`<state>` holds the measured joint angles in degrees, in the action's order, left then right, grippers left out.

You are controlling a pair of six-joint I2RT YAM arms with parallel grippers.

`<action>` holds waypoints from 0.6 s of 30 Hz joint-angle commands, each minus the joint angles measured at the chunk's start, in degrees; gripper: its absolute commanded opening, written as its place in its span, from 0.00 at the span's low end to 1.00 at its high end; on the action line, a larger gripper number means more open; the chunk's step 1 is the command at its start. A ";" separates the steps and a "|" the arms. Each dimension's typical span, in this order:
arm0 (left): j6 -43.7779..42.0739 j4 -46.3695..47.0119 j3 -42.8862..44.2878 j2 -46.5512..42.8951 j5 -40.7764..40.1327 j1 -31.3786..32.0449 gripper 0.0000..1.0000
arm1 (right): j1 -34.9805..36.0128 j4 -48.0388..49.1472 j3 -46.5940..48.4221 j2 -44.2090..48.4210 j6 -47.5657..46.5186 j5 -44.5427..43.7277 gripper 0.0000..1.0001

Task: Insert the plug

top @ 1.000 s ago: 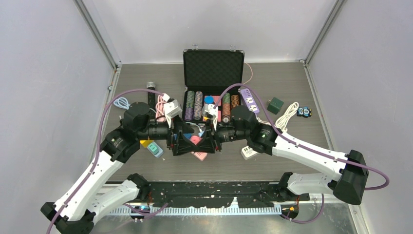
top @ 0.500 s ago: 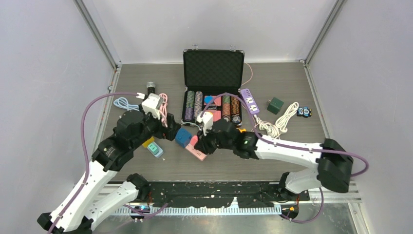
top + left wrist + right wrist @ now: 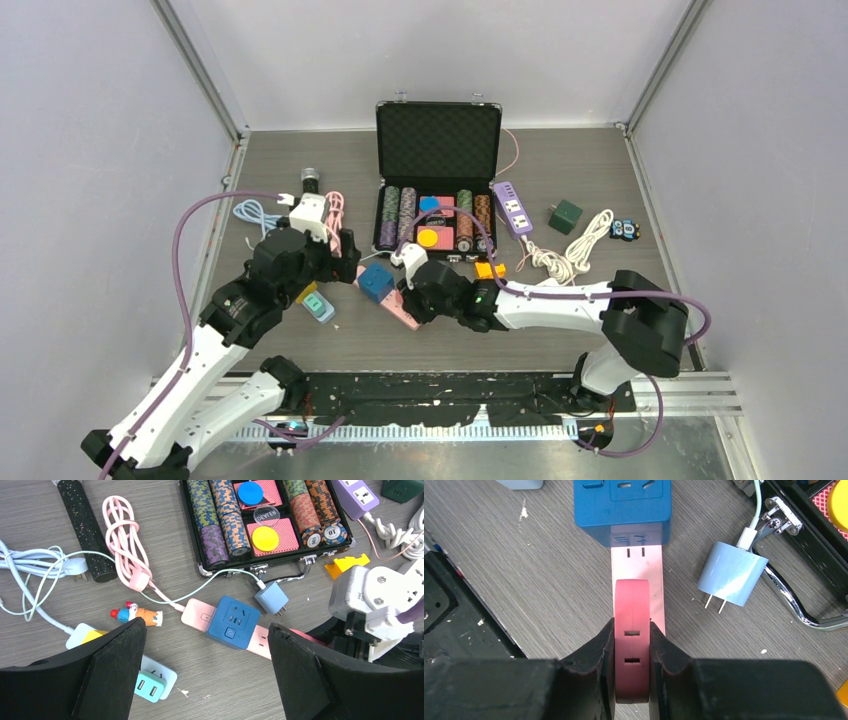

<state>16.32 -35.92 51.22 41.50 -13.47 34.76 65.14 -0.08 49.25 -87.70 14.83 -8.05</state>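
Over the last second the left fingers [image 3: 112, 672] pulled clear and hung released, while the right fingers [image 3: 589, 655] came down clenched on the rose-red rounded plastic plug [image 3: 631, 650], held between them over the pale pink plastic power strip [image 3: 638, 567], the blue plastic cube socket [image 3: 622, 502] just ahead; pressing home looked next.

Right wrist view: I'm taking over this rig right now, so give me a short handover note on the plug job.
Right end effector: shut on the red plug, held over the pink power strip.
Left end effector: open, empty, above the strip.
Blue cube adapter sits on the strip; light blue charger lies loose beside it.
Done: plug grasped, lined up.
To do: press it in; seating cannot be judged.
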 commanded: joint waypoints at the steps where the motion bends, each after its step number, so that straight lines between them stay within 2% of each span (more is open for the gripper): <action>1: 0.43 1.73 0.45 0.28 -1.80 0.03 0.90 | 0.33 2.22 1.75 -1.62 -0.75 -1.68 0.05; 18: 0.37 0.64 1.63 2.48 -0.96 -0.04 0.91 | 0.49 -2.71 3.31 -4.05 -2.37 1.21 0.05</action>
<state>16.32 -35.97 51.22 43.88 -14.33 34.76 65.17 -1.87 50.59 -91.20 13.65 -7.51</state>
